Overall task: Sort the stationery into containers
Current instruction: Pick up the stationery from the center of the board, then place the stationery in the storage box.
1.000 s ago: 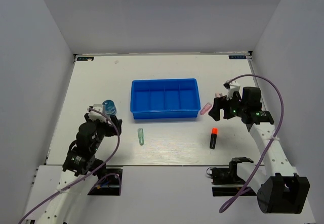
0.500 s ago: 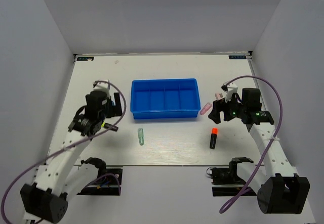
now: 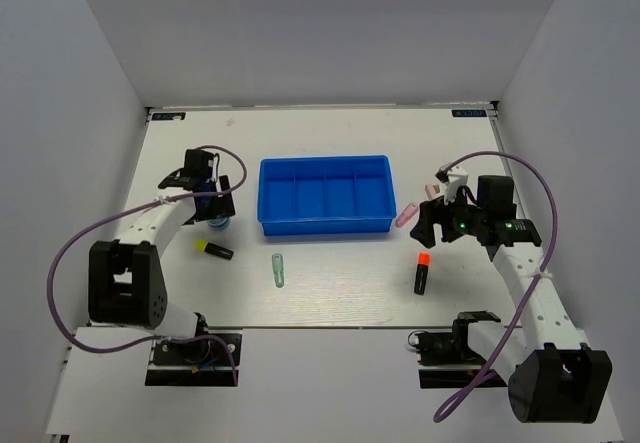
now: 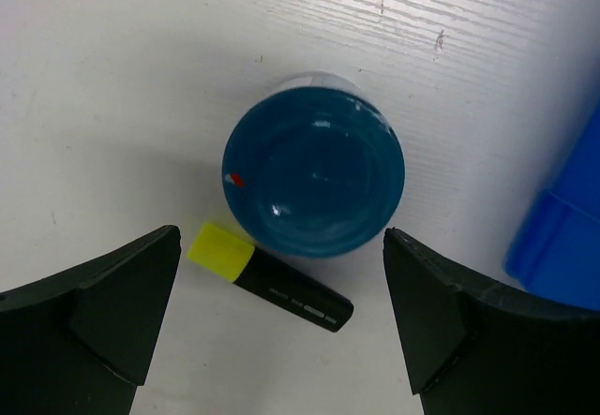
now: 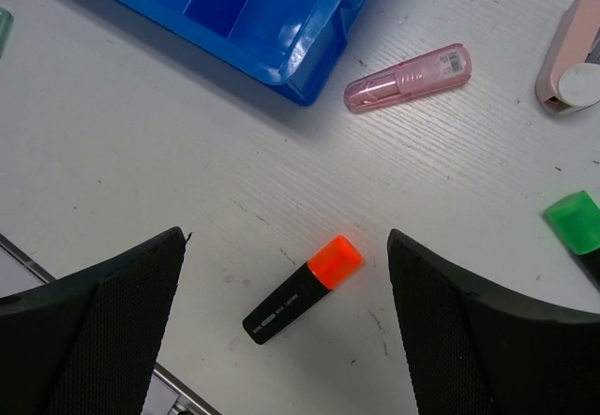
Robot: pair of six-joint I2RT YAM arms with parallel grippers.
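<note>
Straddling blue roll [image 4: 314,174], frame centre, with left gripper [image 4: 281,246] spread wide, lined up for top grab. Hovering right gripper [image 5: 286,246], equally wide, over orange-cap marker [image 5: 302,289], lower centre. Nothing in tray [image 3: 325,227] yet.

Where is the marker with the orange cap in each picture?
Top external: the orange-capped marker lies on the right, nearer the arms than the tray's right end.
Left wrist: not in it.
Right wrist: bottom middle, cap pointing up and right.
Shared landmark: the blue tray, top left in the right wrist view.
</note>
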